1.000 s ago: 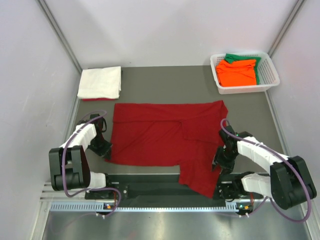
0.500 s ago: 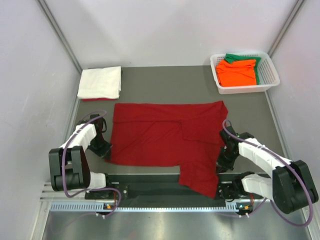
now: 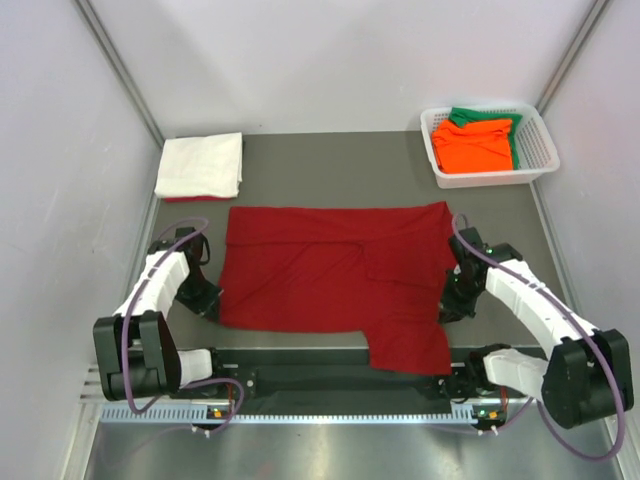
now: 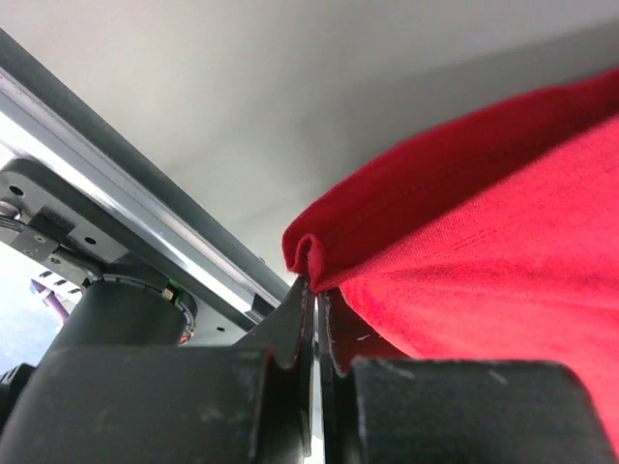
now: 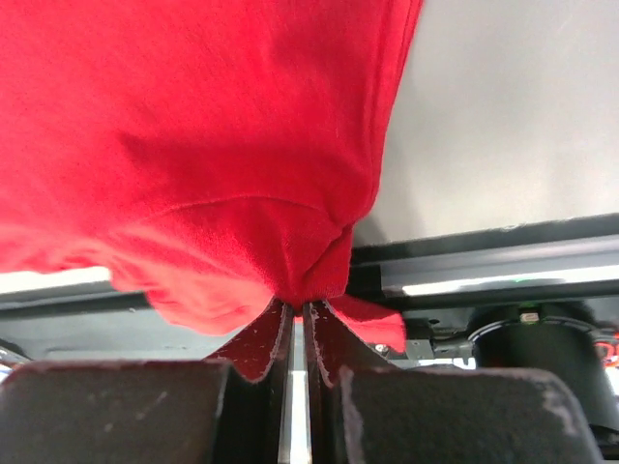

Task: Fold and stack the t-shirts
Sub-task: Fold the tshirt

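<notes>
With the left gripper (image 4: 314, 290) and right gripper (image 5: 298, 307) each clamped tight on a near edge of the red shirt (image 3: 320, 270) spread between them, I'd lift both evenly and carry them forward together.

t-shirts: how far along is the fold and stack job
Done: one white t-shirt lies folded on top of a folded red one at the far left corner of the table. In hand: the dark red t-shirt is partly folded, with the left gripper shut on its left side and the right gripper on its right. Left: the orange t-shirt and green t-shirt sit in the basket.
</notes>
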Action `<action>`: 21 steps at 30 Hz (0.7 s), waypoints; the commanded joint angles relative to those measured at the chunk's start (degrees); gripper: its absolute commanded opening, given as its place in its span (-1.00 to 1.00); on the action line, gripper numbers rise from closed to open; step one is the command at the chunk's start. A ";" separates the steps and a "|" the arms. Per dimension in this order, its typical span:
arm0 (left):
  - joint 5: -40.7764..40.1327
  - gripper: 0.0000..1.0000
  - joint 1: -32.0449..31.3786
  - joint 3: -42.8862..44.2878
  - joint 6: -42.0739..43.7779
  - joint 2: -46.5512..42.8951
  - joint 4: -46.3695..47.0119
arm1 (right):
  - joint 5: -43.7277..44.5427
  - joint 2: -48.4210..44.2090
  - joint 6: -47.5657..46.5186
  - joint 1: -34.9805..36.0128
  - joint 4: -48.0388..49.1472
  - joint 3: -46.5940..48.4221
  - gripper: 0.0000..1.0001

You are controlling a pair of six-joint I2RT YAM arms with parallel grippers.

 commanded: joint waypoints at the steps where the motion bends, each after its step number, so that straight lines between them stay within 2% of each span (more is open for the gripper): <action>1: 0.57 -1.00 -0.08 3.40 0.86 -1.58 -2.72 | 0.95 1.73 -6.82 -4.48 -2.18 6.09 -1.00; 7: 1.63 -1.00 -2.01 9.10 2.26 1.84 0.79 | -1.07 7.09 -13.95 -10.55 0.19 13.57 -1.00; 15: 1.10 -1.00 -3.34 16.14 2.88 9.66 4.66 | -9.42 19.12 -17.38 -11.09 5.90 23.50 -1.00; 21: 0.75 -1.00 -3.43 22.56 4.11 15.29 6.59 | -9.52 24.40 -18.79 -11.17 6.18 31.23 -1.00</action>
